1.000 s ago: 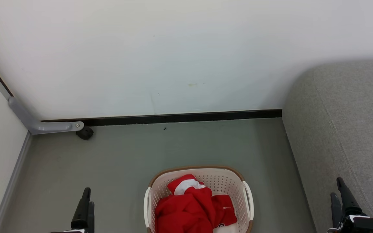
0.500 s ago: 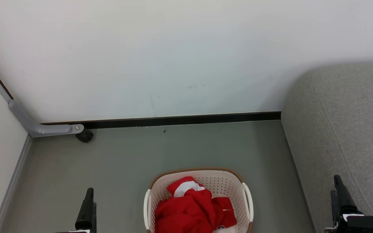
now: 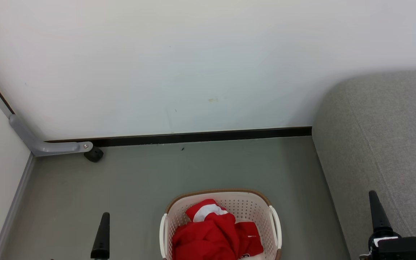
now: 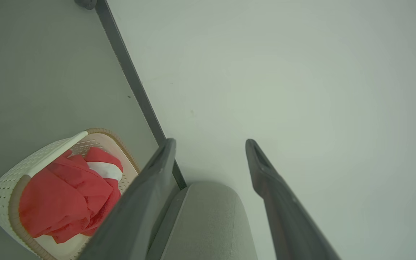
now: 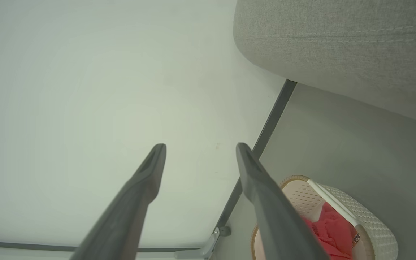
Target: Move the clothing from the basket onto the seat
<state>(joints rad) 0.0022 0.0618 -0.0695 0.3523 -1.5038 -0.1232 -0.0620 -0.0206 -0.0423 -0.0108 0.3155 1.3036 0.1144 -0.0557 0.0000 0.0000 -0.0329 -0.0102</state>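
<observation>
At the far left, the grey metal bracket (image 3: 45, 146) and the whole head picture sit a touch lower than a second ago, so I read that as my camera tipping, not things moving. My left pincer (image 4: 209, 144) has drifted slightly right and now shows one blade edge-on. Its jaws stand wide and hold nothing.

The oval cream-white perforated plastic basket (image 3: 251, 206) rests on the grey-green floor (image 3: 139, 180), near me and central. The bright red fabric clothing with a white panel (image 3: 208, 238) is heaped inside it exactly as before. So the transfer has not started, and I judge this is just lining up.

There is open floor to the left and beyond, up to the black skirting strip (image 3: 200, 136). A narrow strip of floor separates the basket's handle from the rounded edge of the large grey upholstered seat (image 3: 385, 144). My right pincer (image 5: 200, 146), near the seat's edge, has also rolled to show one blade. Its jaws are wide and empty.
</observation>
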